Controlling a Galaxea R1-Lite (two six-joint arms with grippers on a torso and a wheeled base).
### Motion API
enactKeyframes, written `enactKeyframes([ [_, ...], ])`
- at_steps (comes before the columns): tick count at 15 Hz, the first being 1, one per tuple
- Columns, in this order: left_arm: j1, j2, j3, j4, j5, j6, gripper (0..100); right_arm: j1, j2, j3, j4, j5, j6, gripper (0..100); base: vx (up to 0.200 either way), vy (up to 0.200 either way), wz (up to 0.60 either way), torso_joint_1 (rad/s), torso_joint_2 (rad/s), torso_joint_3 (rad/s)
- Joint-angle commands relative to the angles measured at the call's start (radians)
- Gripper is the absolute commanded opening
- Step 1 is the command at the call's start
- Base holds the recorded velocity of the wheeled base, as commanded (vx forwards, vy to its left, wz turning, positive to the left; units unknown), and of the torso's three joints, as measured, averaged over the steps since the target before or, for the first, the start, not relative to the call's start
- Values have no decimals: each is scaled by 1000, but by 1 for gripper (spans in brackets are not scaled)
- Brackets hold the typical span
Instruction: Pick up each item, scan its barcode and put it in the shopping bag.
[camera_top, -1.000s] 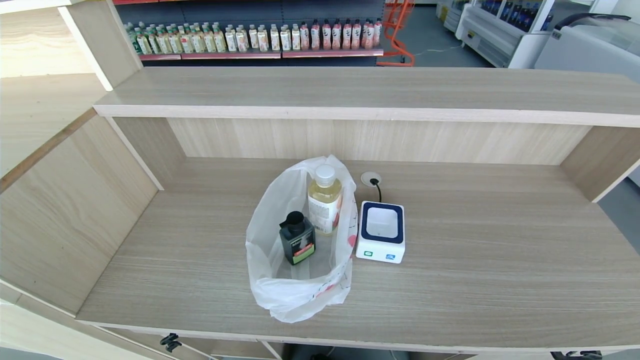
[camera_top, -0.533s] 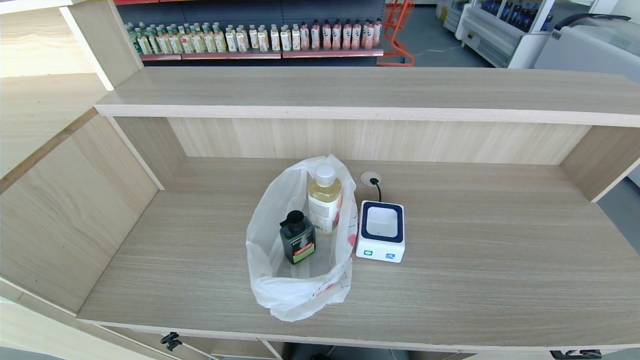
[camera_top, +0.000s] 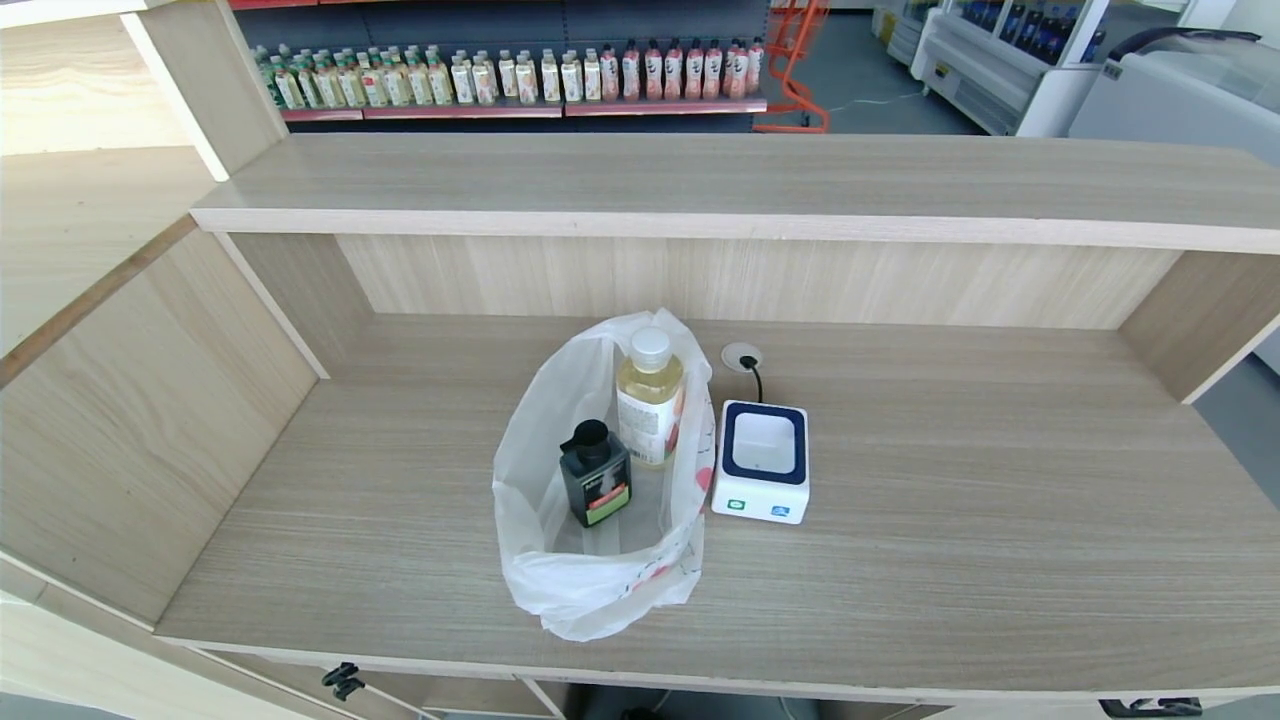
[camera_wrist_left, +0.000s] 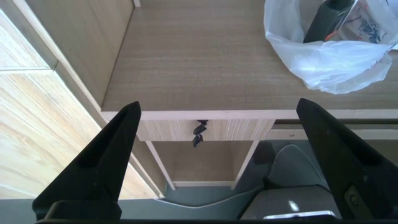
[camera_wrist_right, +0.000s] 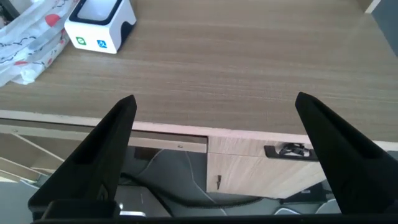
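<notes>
left gripper (camera_wrist_left: 217, 109): dark wedge-shaped fingers spread wide, nothing between them, before the front edge of the counter (camera_top: 950, 560). right gripper (camera_wrist_right: 216, 99): likewise spread wide, holding nothing. counter: flat, matt, pale wood-grain laminate. shopping bag (camera_top: 590, 595): thin translucent white plastic, crumpled, mouth open upward, at counter centre. upright inside it: a squat square dark bottle (camera_top: 594, 480) with black pump cap and red-green label; at its 1 o'clock, a taller round clear bottle (camera_top: 650, 400) of amber liquid, white screw cap. scanner (camera_top: 762, 462): white box, navy-framed window, just beside the bag at 3 o'clock. its black cable (camera_top: 755, 380) enters a round grommet (camera_top: 741, 356) at 12 o'clock.
</notes>
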Motion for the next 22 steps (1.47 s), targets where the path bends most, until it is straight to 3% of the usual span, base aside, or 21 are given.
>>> enactKeyframes([
  [1, 0, 2, 0, 0, 0, 0, 100, 0, 4, 0, -1, 1, 0, 100, 0, 0, 0, 0, 0, 0],
  [3, 0, 2, 0, 0, 0, -1, 100, 0, 4, 0, -1, -1, 0, 100, 0, 0, 0, 0, 0, 0],
  [10, 0, 2, 0, 0, 0, -1, 100, 0, 4, 0, -1, -1, 0, 100, 0, -200, 0, 3, 1, 4],
  [22, 0, 2, 0, 0, 0, 0, 100, 0, 4, 0, -1, -1, 2, 100, 33, 0, 0, 0, 1, 0],
])
